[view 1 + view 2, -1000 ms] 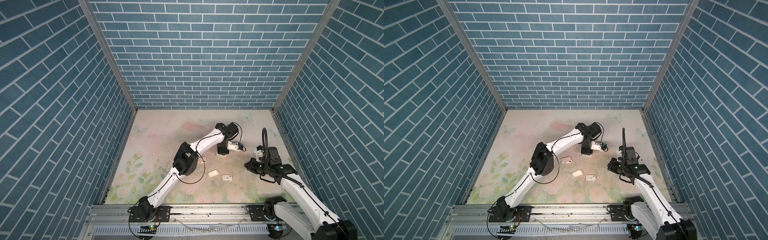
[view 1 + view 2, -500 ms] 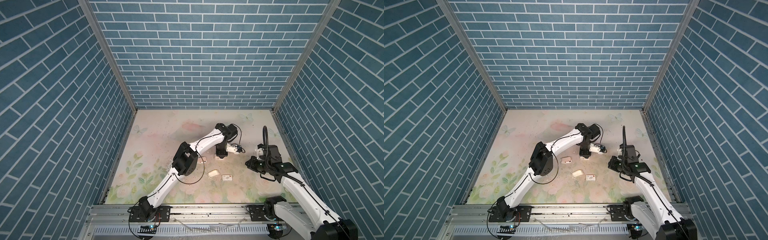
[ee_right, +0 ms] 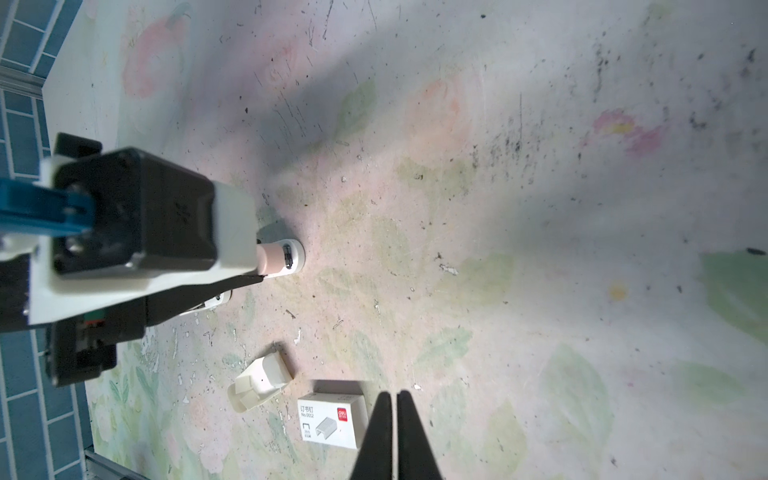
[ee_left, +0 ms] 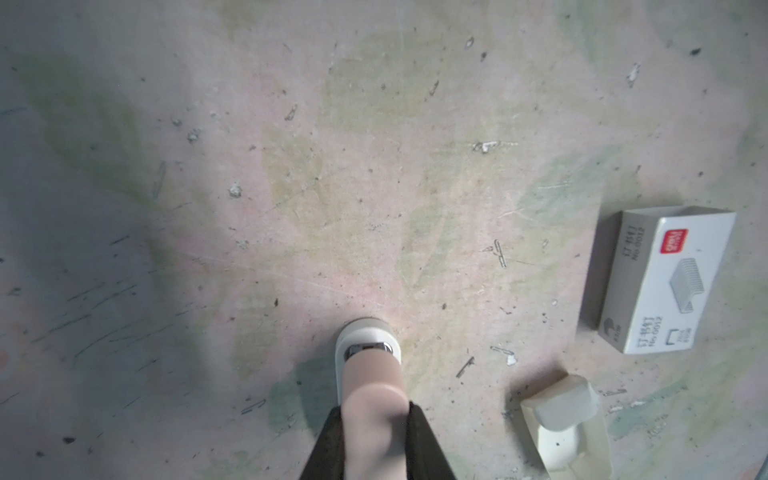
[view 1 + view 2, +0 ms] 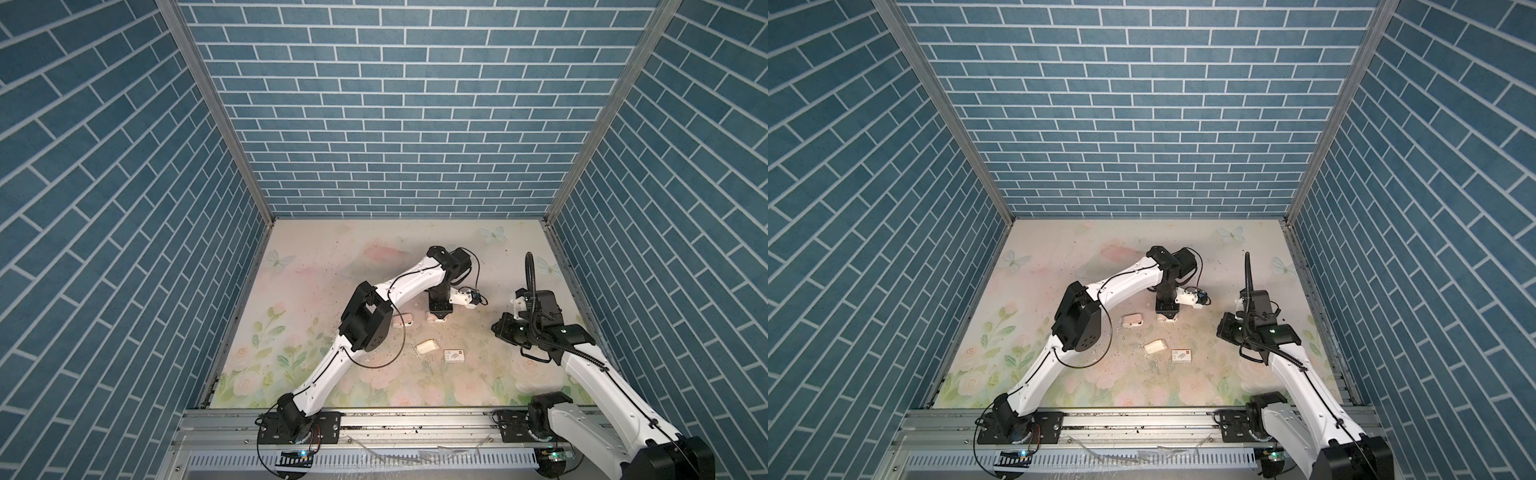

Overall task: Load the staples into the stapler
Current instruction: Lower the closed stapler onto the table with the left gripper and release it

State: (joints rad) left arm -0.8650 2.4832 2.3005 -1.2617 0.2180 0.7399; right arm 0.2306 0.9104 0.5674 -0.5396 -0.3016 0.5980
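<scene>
Stapler point(image 4: 368, 361) level on its base on the floral mat point(image 4: 208, 166), pinched tight between the black fingers of the left gripper point(image 4: 374, 419). In both top views that's mid-table, well clear of every wall. Toward the front rail sit a cream plastic piece point(image 4: 565, 419) and, just to the right of it, the white box point(image 4: 665, 282) with its red mark. A second pink stapler point(image 5: 1132, 321) lies flat just to the left. Stray staple bits point(image 4: 500, 253) dot the mat. Right gripper point(image 3: 391, 399) empty, jaws pressed together, hanging above the mat near the box, on the right side. Plenty of bare mat behind, toward the back wall.
</scene>
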